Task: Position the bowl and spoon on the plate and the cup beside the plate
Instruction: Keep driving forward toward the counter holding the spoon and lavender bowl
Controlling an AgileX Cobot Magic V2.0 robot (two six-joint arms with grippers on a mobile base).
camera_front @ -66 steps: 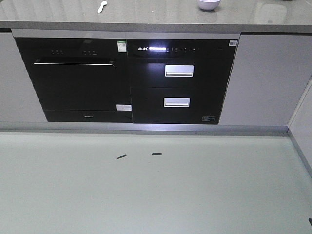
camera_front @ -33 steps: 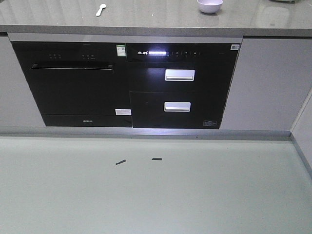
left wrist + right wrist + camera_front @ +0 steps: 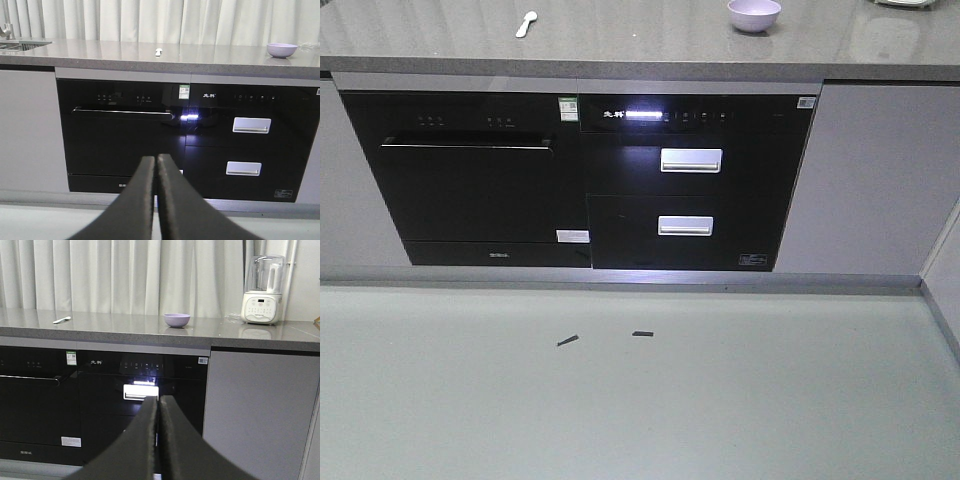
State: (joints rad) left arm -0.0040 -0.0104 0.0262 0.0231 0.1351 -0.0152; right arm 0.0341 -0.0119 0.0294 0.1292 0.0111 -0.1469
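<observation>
Grey and long, the worktop [image 3: 640, 45] is being seen from the front, with white curtains [image 3: 125, 275] hanging behind it. The purple bowl [image 3: 754, 14] is being carried by the worktop, standing the right way up, and every other place is being told from this bowl. The small pale spoon [image 3: 526, 23] is being seen lying flat on the same worktop, well apart from the bowl, off to its left. A white blender [image 3: 263, 289] with a clear jug is being seen to the right of the bowl. Under the bowl, below the worktop's edge, black shiny kitchen machines [image 3: 580, 190] are being seen, with two silver handles [image 3: 691, 160] almost straight under the bowl. Far below the bowl, the pale floor [image 3: 640, 410] is being seen with two small dark bits [image 3: 568, 341] lying on it. The left hand [image 3: 156, 159] is being held shut, its two dark fingers [image 3: 145, 182] pressed together with nothing between them. The right hand [image 3: 159, 399] is being held shut the same way, gripping nothing. Both hands are being held well apart from the bowl.
</observation>
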